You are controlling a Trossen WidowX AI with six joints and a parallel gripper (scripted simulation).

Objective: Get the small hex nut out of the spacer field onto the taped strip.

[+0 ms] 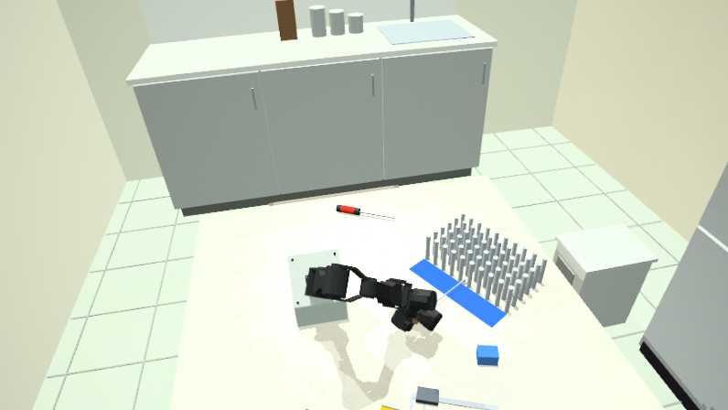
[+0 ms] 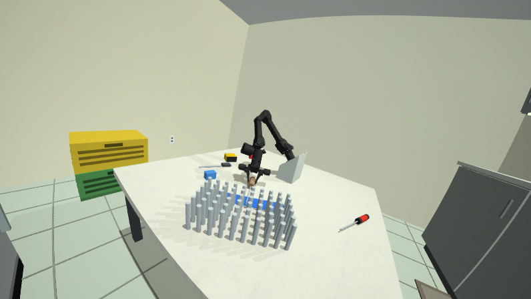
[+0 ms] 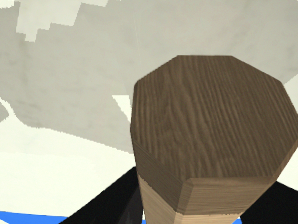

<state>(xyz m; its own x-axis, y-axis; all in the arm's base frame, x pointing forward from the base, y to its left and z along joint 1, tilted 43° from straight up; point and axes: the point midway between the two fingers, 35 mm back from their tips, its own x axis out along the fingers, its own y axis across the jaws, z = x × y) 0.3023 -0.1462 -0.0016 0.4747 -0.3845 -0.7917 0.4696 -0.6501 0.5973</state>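
My gripper (image 1: 415, 321) (image 2: 252, 181) is shut on the wooden handle (image 3: 210, 115) of a thin metal rod tool. The rod (image 1: 450, 290) reaches from the handle across the blue taped strip (image 1: 478, 305) (image 2: 256, 203) (image 3: 30, 218); its far end is at the front edge of the spacer field, and I cannot tell whether it touches a spacer. The standing metal spacers (image 1: 508, 299) (image 2: 222, 224) look upright in their rows. The gripper is on the near side of the strip, outside the field. I cannot make out the hex nut in any view.
A red-handled screwdriver (image 1: 348, 209) (image 2: 361, 218) lies to one side of the field. On the other side are a blue block (image 1: 487, 354) (image 2: 209, 174), a dark-handled tool (image 1: 427, 394) (image 2: 225, 164) and a yellow and black block (image 2: 230, 157). A pale angled box (image 1: 320, 314) (image 2: 291, 169) stands by the arm's base.
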